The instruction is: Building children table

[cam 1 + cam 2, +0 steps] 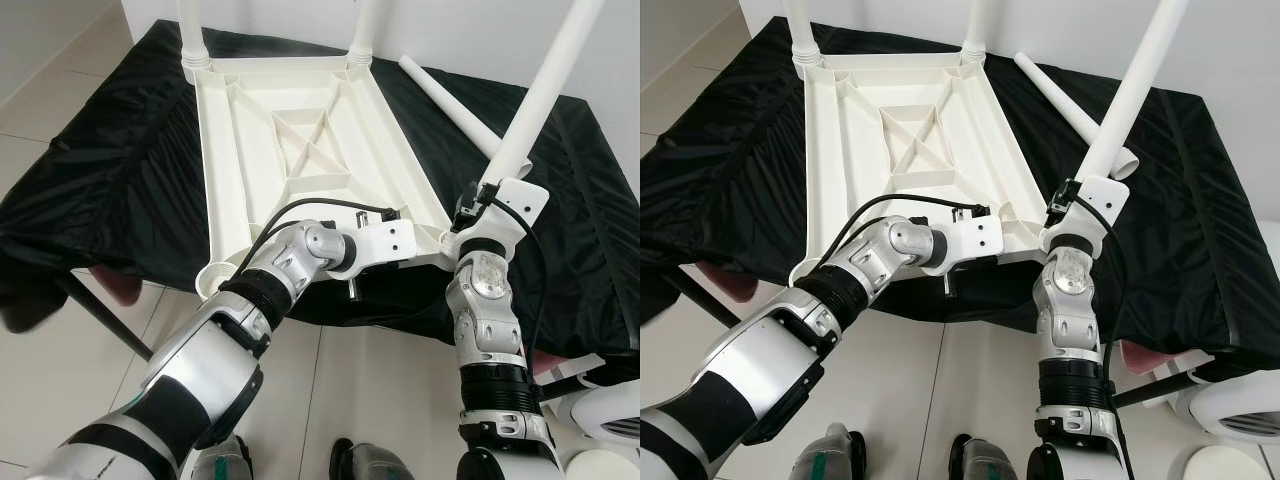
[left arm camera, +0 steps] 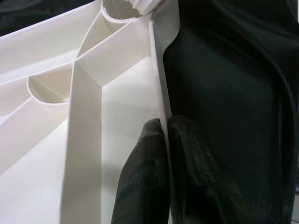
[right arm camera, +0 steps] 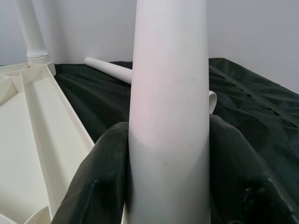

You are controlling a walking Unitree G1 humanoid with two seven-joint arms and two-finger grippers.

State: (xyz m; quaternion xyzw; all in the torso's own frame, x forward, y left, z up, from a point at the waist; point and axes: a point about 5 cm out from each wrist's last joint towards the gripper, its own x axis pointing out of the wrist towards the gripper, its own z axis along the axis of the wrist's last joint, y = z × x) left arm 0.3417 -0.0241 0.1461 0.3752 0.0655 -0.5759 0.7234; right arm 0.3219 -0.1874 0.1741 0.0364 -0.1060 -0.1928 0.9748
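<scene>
Beside held leg (image 3: 168, 116), loose leg (image 3: 112, 70) on cloth (image 3: 252, 102)

Both arms are silver metal with rounded, ball-like joints and ribbed black bands between segments. Each wrist ends in a white block-shaped housing; black cables loop from forearm to housing. The left claw (image 2: 163, 186) and right claw (image 3: 168, 186) have matte black, slightly textured fingers.

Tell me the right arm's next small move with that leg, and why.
Probably lower the leg held in the right pincer toward the tabletop's near right corner socket. Two legs already stand in the far corners, and the left pincer grips the near rim, steadying it.
</scene>
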